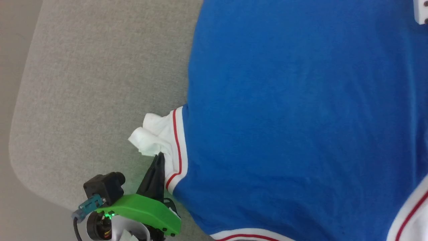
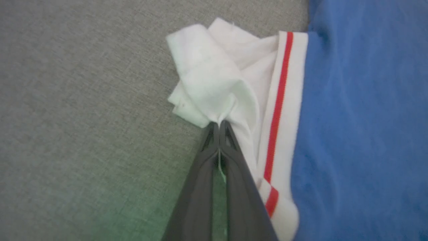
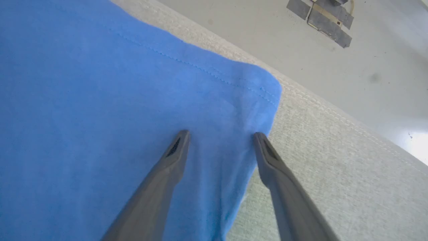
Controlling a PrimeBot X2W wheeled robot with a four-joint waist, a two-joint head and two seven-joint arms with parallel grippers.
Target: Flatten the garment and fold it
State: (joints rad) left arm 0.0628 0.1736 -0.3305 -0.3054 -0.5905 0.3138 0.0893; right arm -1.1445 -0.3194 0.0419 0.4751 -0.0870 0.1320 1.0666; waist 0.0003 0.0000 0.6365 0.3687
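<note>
The garment (image 1: 294, 117) is a royal-blue shirt spread over the grey padded surface (image 1: 100, 83), with a white, red-striped sleeve band bunched at its left side. My left gripper (image 1: 159, 157) is shut on that crumpled white sleeve cloth (image 2: 214, 83), its fingertips pinching a fold. In the right wrist view my right gripper (image 3: 220, 135) stands open above a blue hemmed corner of the garment (image 3: 254, 90), one finger over the cloth, the other at its edge. Whether the fingers touch the cloth I cannot tell.
The grey surface has a rounded corner (image 1: 20, 160) at the lower left, with pale floor beyond. In the right wrist view the surface's stitched edge (image 3: 334, 113) runs diagonally, with floor and a taped patch (image 3: 321, 16) past it. A white part (image 1: 420, 11) pokes in at the head view's upper right.
</note>
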